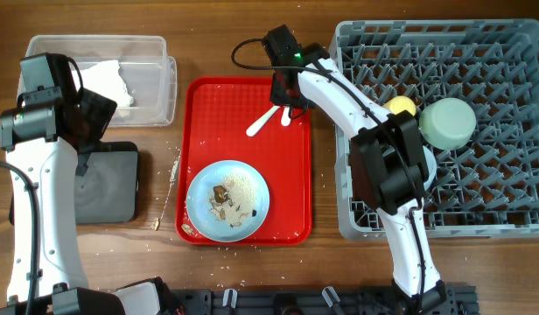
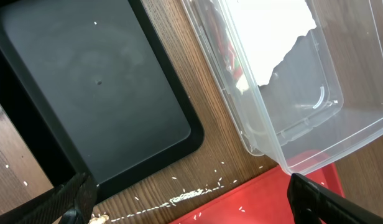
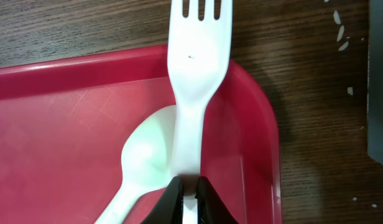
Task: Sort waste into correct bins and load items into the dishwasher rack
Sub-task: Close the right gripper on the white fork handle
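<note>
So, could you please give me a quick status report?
Right gripper shut on white fork at red tray edge. Left gripper open, empty, near black tray and clear tub. White spoon beside fork.

White fork (image 3: 198, 93), red tray (image 1: 217, 114), pale blue plate (image 1: 198, 185), grey rack (image 1: 506, 219)

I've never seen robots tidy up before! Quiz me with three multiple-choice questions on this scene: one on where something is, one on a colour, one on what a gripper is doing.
1. Where is the pale green bowl? A in the dishwasher rack; B on the floor; C on a shelf.
2. What colour is the plate bearing food scraps? A yellow; B black; C light blue.
3. The right gripper is: A open and empty; B shut on the white fork; C shut on a knife.

Answers: 1 A, it sits among the grey pegs. 2 C, the overhead view shows its pale blue rim. 3 B, the right wrist view shows the fingers pinching the fork's handle.
</note>
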Motion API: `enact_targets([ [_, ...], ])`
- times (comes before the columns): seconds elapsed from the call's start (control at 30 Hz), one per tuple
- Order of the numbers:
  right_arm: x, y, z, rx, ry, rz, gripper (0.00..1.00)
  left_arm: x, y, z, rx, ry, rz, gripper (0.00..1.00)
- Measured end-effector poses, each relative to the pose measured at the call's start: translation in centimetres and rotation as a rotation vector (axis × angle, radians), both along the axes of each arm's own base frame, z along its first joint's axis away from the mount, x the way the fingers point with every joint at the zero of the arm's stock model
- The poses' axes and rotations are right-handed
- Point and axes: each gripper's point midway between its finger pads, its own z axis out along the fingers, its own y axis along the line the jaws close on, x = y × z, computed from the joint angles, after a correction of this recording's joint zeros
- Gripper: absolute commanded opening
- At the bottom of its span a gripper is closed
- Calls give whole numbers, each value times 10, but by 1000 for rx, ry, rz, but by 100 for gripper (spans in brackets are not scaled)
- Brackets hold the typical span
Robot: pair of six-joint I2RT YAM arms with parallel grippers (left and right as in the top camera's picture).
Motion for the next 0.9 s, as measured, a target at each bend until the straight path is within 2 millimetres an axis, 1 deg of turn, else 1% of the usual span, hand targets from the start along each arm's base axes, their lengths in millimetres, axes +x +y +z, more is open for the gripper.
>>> enact_targets([
  [0.1,0,0,0,0,-1,0,9,0,0,0,0,0,0,100],
  [0.13,0,0,0,1,-1,0,11,0,0,0,0,0,0,100],
  [0.17,0,0,0,1,-1,0,26,0,0,0,0,0,0,100],
  [0.2,0,0,0,1,-1,0,36,0,0,0,0,0,0,100],
  [0.23,0,0,0,2,-1,0,40,0,0,0,0,0,0,100],
  [0.3,-1,0,-2,2,4,-1,42,0,0,0,0,0,0,100],
  [0.43,3,2,-1,11,-12,1,39,0,0,0,0,0,0,100],
  [0.47,4,3,-1,14,-17,1,34,0,0,0,0,0,0,100],
  [0.53,5,3,0,16,-20,-2,33,0,0,0,0,0,0,100],
  [0.6,5,4,0,16,-21,1,27,0,0,0,0,0,0,100],
  [0.67,5,3,-3,13,-16,0,24,0,0,0,0,0,0,100],
  [0.73,4,3,-9,7,-6,1,23,0,0,0,0,0,0,100],
  [0.77,3,3,-12,5,-1,1,19,0,0,0,0,0,0,100],
  [0.83,2,3,-15,3,6,6,9,0,0,0,0,0,0,100],
  [0.9,2,3,-15,2,7,13,7,0,0,0,0,0,0,100],
])
